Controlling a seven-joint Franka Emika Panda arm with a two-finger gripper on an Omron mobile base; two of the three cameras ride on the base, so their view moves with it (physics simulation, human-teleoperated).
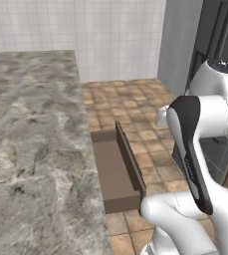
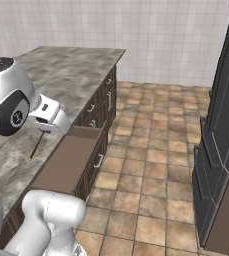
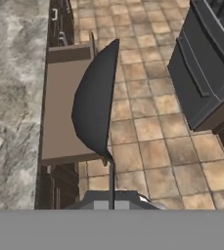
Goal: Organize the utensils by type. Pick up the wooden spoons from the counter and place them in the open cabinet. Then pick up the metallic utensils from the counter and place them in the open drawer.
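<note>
You've got the white tiled wall (image 1: 110,35) at the back and the tan tiled floor (image 2: 151,165) running along the counter front. The grey-brown marbled stone counter (image 1: 31,149) takes the left side in both base views. I can't make out any wooden spoon or slim orange utensil lying on the part of it that shows.

The tall dark grey-black fridge (image 2: 221,140) stands on the far side of the floor, well apart from the counter. Dark brown lower cabinets with pale handles (image 2: 103,107) sit under the counter edge, beyond the drawer.

The wide shallow dark brown drawer with the lighter flat bottom (image 2: 66,160) is pulled out from the counter front. Its bottom is bare in all 3 views.

The 1 task item you can see is the very thin dark utensil (image 2: 36,145). It hangs tilted from the claw, with its lower end by the counter edge beside the drawer. In the hand view its dark head (image 3: 96,97) looms large over the drawer's outer side and the floor next to it, with the thin stem running back to the fingers.

The gripper (image 2: 46,129) is clenched on that stem, up in the air, touching neither drawer nor counter.
</note>
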